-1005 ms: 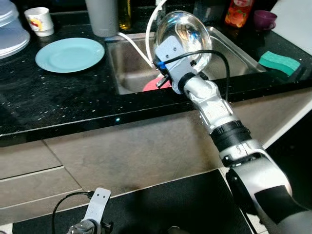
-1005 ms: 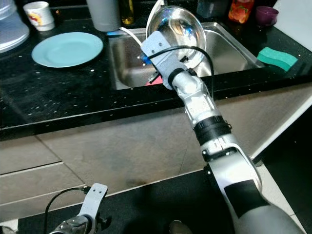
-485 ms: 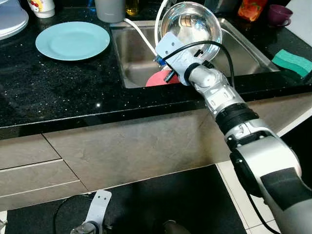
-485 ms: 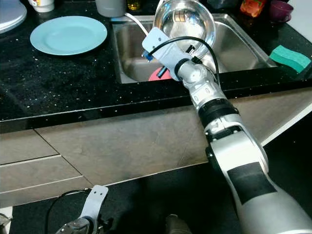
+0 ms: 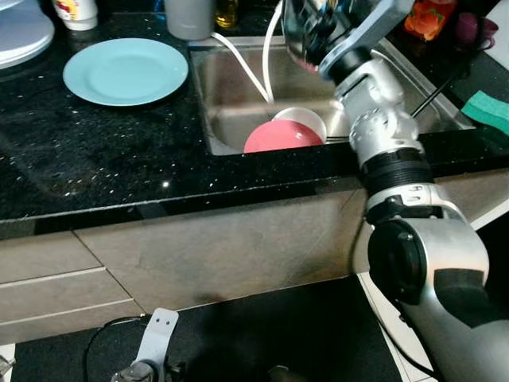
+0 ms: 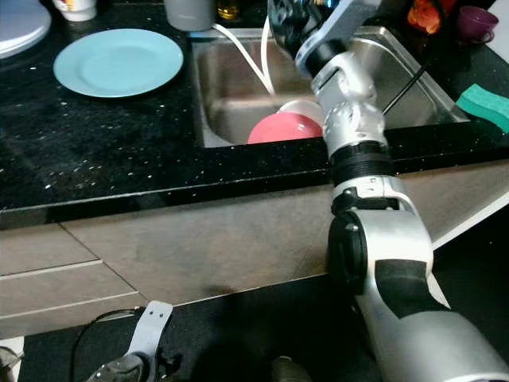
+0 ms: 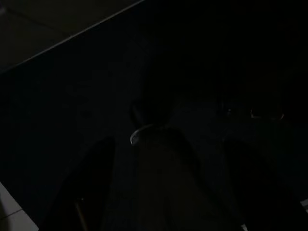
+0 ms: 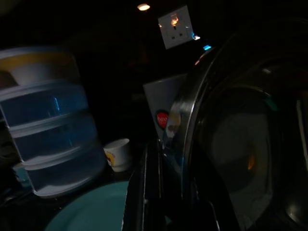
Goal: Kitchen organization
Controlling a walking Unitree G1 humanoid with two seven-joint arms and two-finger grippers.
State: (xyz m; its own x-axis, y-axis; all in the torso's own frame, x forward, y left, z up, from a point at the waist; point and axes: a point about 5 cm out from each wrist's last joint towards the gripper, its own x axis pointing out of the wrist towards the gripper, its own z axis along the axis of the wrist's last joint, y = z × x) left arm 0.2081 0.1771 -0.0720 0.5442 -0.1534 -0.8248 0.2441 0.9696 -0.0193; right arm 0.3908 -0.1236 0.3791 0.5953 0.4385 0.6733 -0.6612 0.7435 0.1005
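My right gripper (image 5: 318, 24) is raised over the steel sink (image 5: 231, 119), near the top edge of the left eye view, shut on the rim of a shiny metal bowl (image 5: 295, 38). In the right wrist view the bowl (image 8: 240, 144) stands on edge, with one black finger (image 8: 142, 192) along its rim. Down in the sink, a pink plate (image 5: 278, 138) leans against a white bowl (image 5: 304, 121). A light blue plate (image 5: 125, 70) lies on the black counter to the left. My left gripper (image 7: 168, 192) hangs idle near the floor, its fingers apart.
A white hose (image 5: 242, 64) curves into the sink. A green sponge (image 5: 489, 107), a purple cup (image 5: 477, 28) and an orange bottle (image 5: 425, 16) sit to the right. A white mug (image 5: 75, 9), a grey tumbler (image 5: 189, 9) and stacked clear containers (image 8: 48, 125) stand at the back left.
My right arm has lifted the metal bowl higher and farther back over the sink and turned its wrist. That uncovered the pink plate and white bowl. The camera has shifted a little.
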